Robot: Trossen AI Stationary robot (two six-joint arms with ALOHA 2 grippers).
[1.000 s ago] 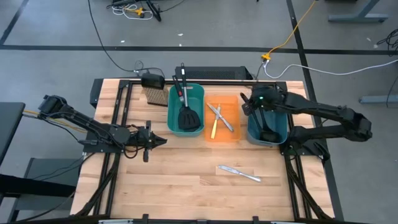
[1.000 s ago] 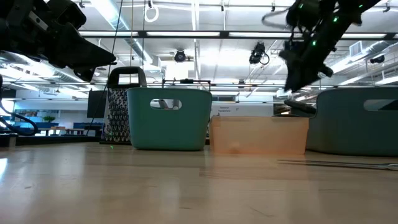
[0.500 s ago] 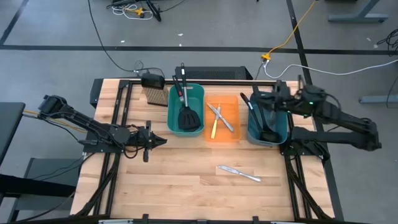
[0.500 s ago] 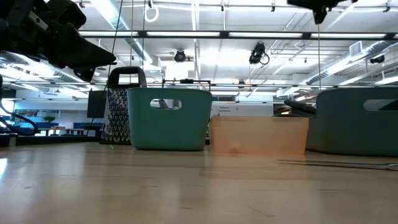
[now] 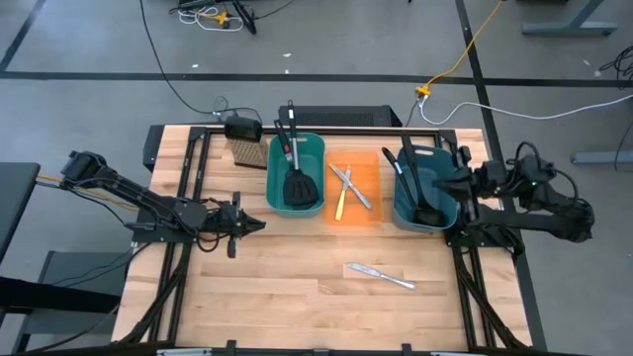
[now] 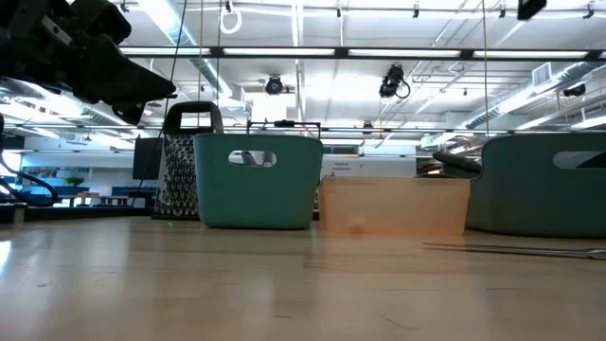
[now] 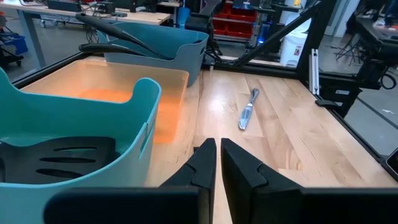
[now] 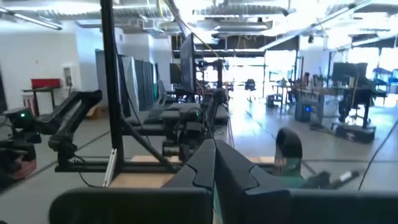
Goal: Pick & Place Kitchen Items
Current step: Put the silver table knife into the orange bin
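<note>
A slim silver table knife (image 5: 381, 276) lies flat on the wood near the front right; it also shows in the left wrist view (image 7: 247, 109). Two black slotted spatulas (image 5: 299, 178) lie in the left teal bin (image 5: 273, 188). A silver knife and a yellow-handled knife (image 5: 341, 198) lie in the orange bin (image 5: 368, 220). Long black ladles (image 5: 417, 193) lie in the right teal bin (image 5: 447, 203). My left gripper (image 5: 255, 225) is shut and empty, left of the left teal bin. My right gripper (image 5: 453, 182) is shut and empty, held level at the right teal bin's right rim.
A box grater with a black top (image 5: 246, 146) stands behind the left teal bin. The three bins stand in a row across the table's far half. Open wood lies along the near half around the lone knife. Black frame rails run along both table sides.
My right gripper has risen out of the right teal bin, tipped from pointing down to level, and drawn back toward the table's right edge. The ladles stay in the bin. My left arm has kept still.
</note>
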